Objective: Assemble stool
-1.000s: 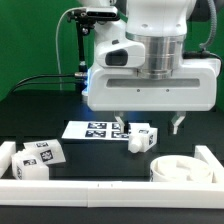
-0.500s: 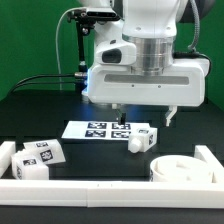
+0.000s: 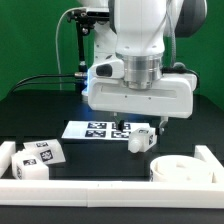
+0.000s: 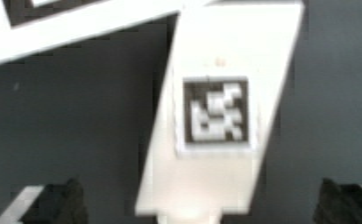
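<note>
A stubby white stool leg with a square tag lies on the black table just right of the middle. My gripper hangs open just above it, one finger on each side. In the wrist view the leg runs lengthwise between my two dark fingertips, and the gripper is not touching it. A second tagged leg lies at the exterior view's left. The round white disc seat lies at the exterior view's right, near the front.
The marker board lies flat just behind the leg, and its edge shows in the wrist view. A long white frame rail runs along the front, with raised ends at left and right.
My gripper has moved toward the exterior view's left and come in over the middle leg, so its fingers now straddle it. The parts on the table have not moved.
</note>
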`<state>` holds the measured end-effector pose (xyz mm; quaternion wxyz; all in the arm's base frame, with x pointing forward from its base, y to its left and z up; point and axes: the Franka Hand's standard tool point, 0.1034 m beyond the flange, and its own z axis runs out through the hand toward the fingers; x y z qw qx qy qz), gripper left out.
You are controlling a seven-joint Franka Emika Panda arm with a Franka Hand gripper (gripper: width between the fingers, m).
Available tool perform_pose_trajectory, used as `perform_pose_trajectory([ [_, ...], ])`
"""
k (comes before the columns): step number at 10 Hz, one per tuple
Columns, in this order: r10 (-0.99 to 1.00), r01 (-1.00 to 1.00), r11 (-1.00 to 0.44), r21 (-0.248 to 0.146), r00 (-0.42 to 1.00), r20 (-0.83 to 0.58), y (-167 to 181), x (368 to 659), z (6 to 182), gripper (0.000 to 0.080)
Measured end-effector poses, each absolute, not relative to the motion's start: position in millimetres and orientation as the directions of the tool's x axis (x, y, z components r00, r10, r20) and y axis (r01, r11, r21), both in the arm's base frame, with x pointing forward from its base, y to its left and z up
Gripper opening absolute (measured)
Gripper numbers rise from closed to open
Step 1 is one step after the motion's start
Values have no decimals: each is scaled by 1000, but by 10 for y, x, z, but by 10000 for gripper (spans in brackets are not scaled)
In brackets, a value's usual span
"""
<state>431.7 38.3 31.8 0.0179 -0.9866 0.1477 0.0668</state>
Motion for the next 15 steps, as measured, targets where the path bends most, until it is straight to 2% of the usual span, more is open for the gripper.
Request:
perform_pose_trajectory([
  [2, -306, -312, -950, -20, 942, -139, 452, 4214, 159, 649],
  [4, -293, -299, -954, -18, 945, -144, 573, 4209, 89, 649],
  [6, -259, -264, -964, -23, 955, -143, 561, 4208, 88, 392],
  [7, -227, -233, -972, -27, 963, -143, 563, 4207, 88, 392],
  [8, -163, -170, -985, -36, 977, -141, 562, 4207, 87, 315],
  [9, -75, -83, -995, -47, 986, -146, 560, 4210, 94, 315],
  [10, 103, 94, -993, -68, 983, -150, 563, 4273, 132, 315],
  [12, 373, 363, -926, -100, 920, -115, 578, 4304, 140, 315],
  [13, 435, 428, -899, -92, 896, -92, 583, 4276, 129, 315],
  [15, 544, 536, -838, -103, 834, -86, 553, 4270, 126, 315],
])
